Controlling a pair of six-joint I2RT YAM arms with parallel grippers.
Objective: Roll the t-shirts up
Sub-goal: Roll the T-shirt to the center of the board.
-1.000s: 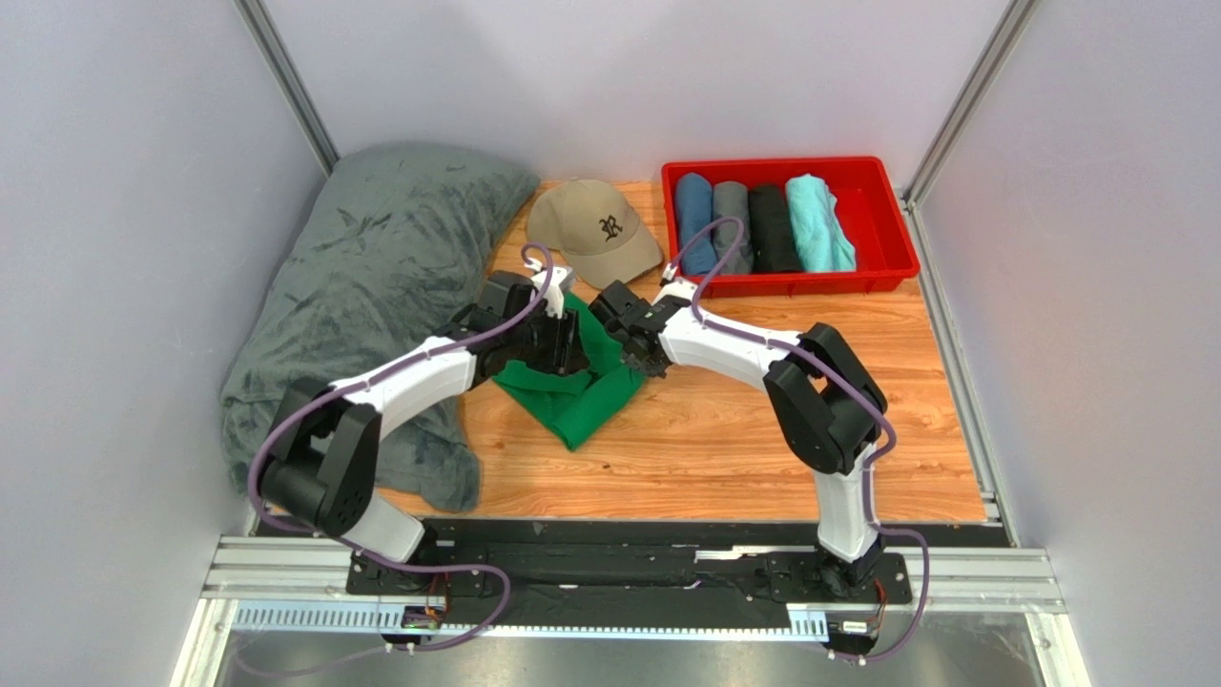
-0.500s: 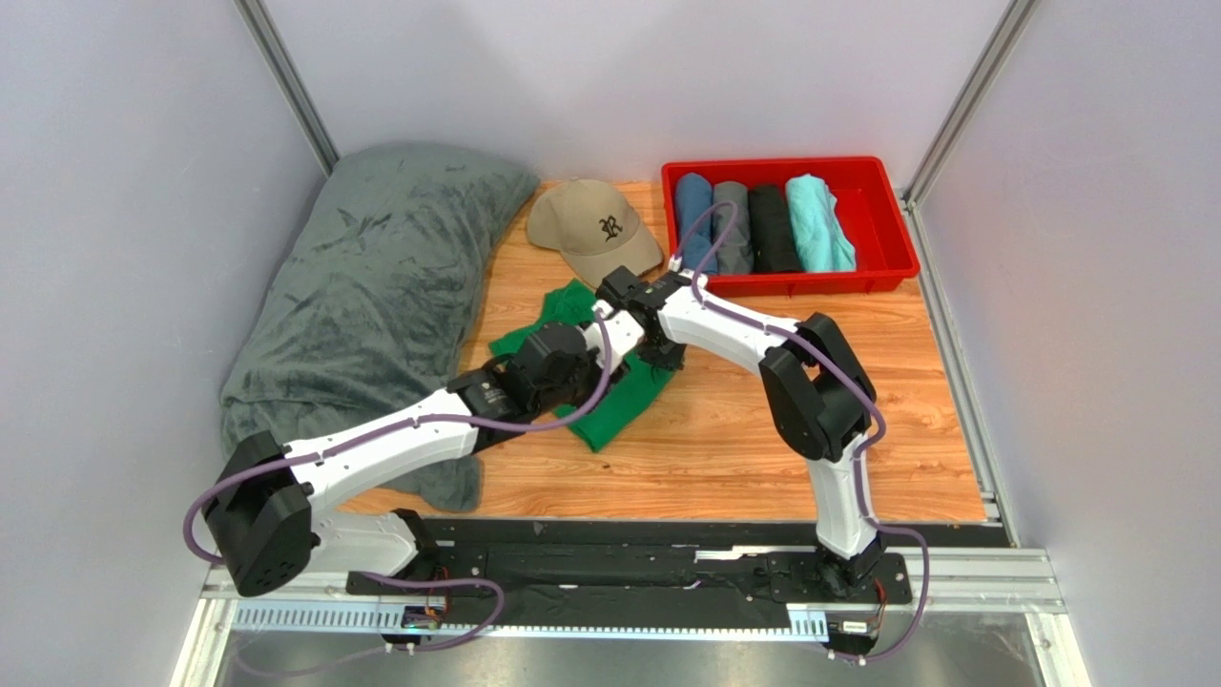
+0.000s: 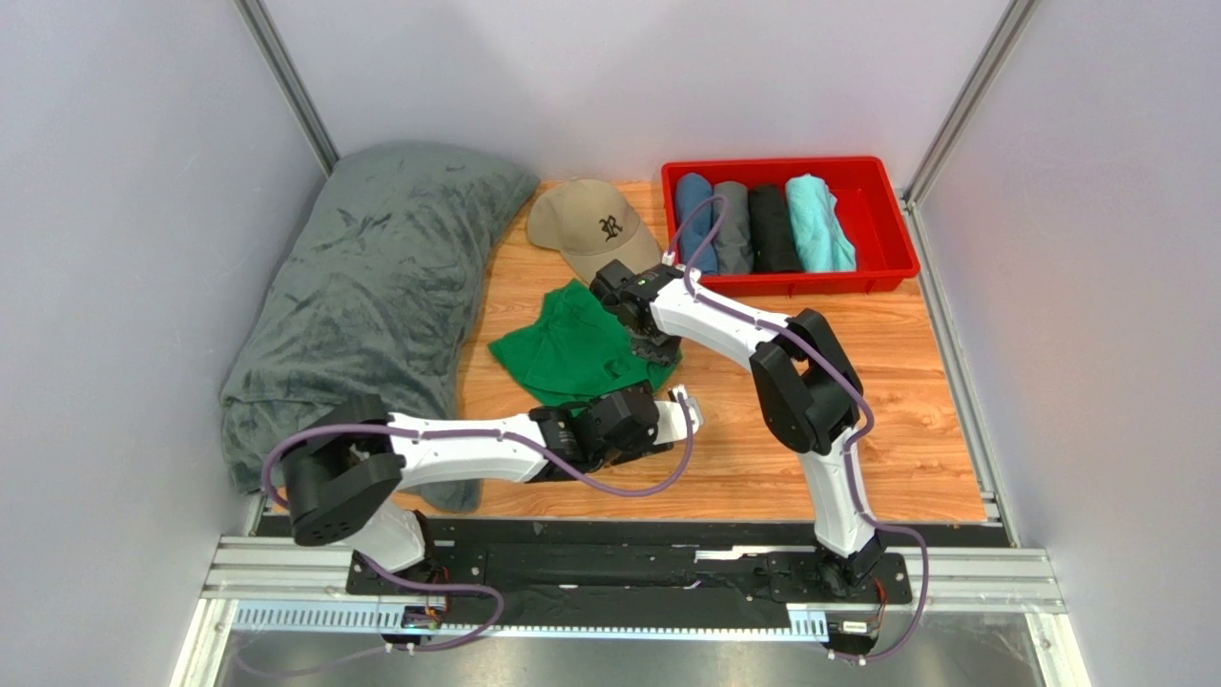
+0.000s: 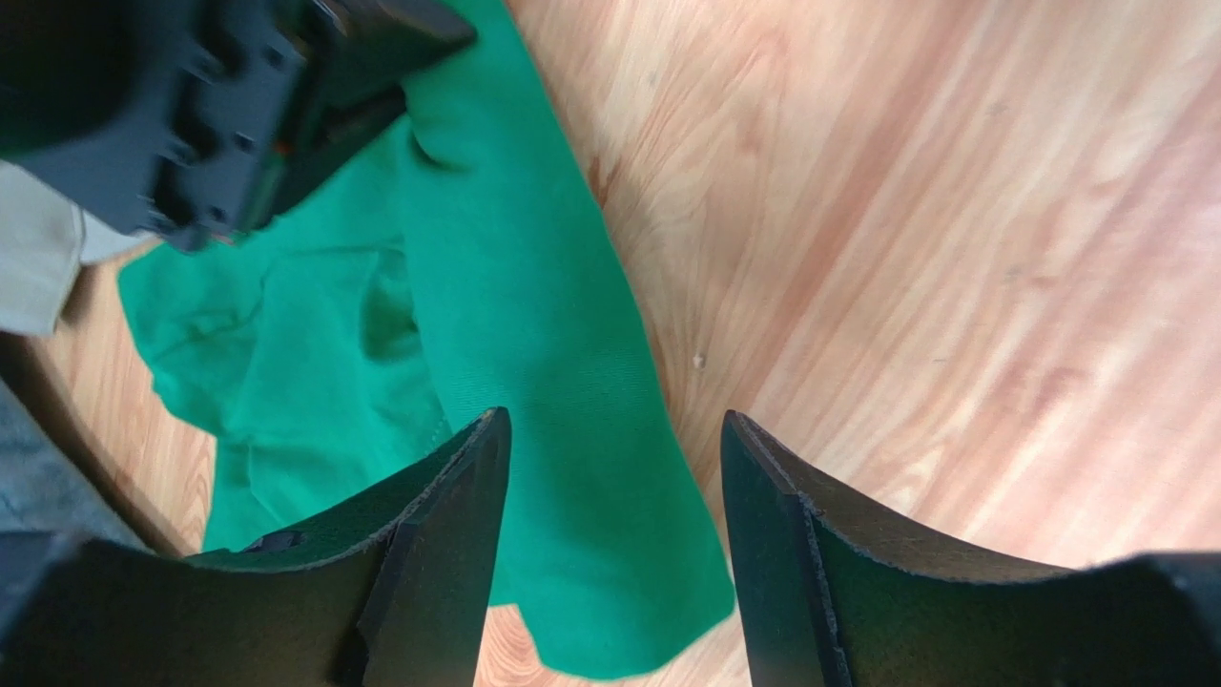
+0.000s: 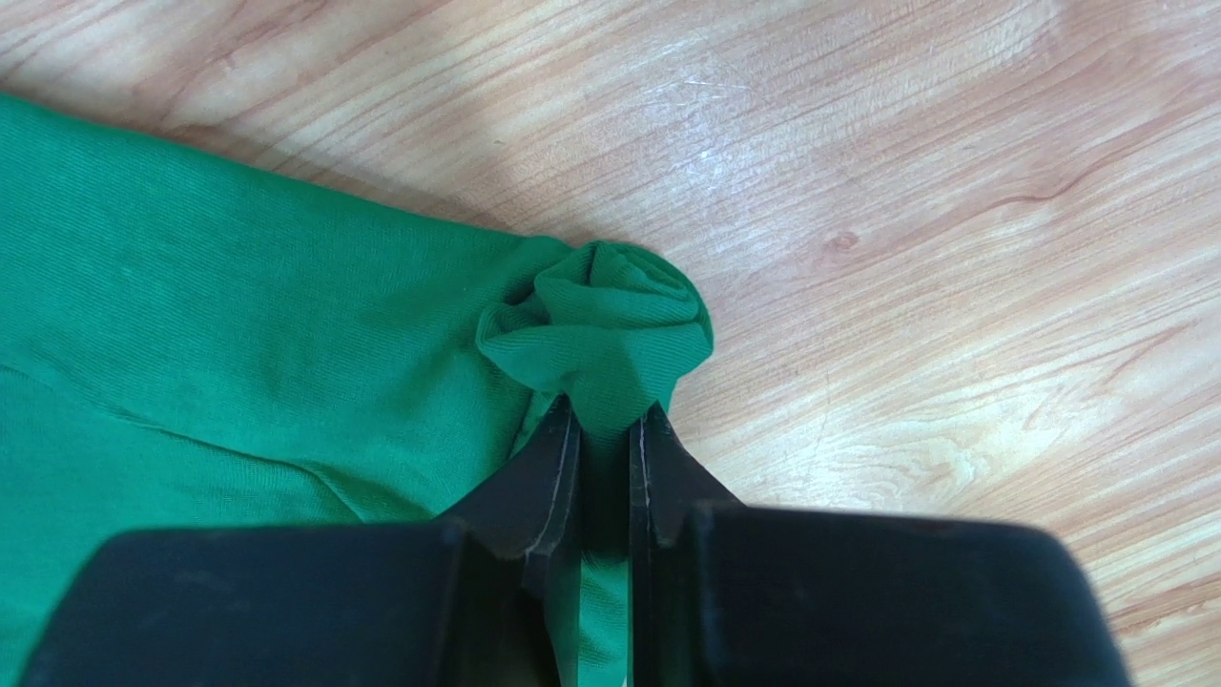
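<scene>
Right end effector [image 5: 609,418] pinching t-shirt [image 5: 258,315], monogrammed cap [image 3: 588,222]

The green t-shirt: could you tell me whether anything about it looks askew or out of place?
Yes. The green t-shirt lies crumpled and unrolled on the table, unlike the four neat rolled shirts in the red bin. The right hand pinches a bunched bit of its edge; the left hand hangs open above it.
</scene>
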